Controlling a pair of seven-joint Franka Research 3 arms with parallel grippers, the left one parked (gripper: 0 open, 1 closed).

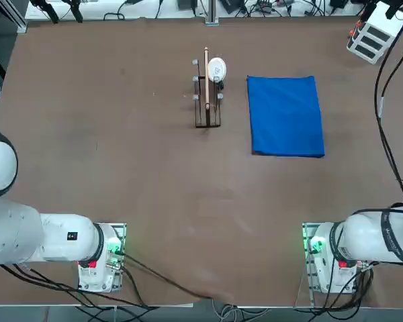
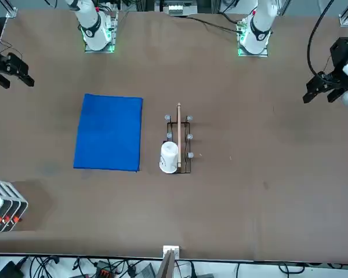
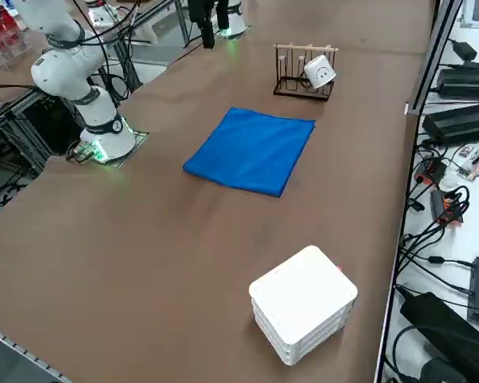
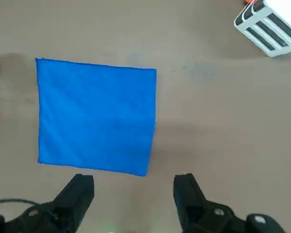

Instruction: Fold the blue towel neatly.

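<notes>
The blue towel lies flat on the brown table as a smooth rectangle, right of the small wooden rack. In the wrist view, the towel lies below and ahead of my right gripper. The gripper hovers high over the table on the robot's side of the towel. Its two black fingers are open and apart, with nothing between them and touching nothing. No white tag shows on the towel.
A wooden rack carries a white cup left of the towel. A white stacked box sits at the far right corner. Cables hang along the right table edge.
</notes>
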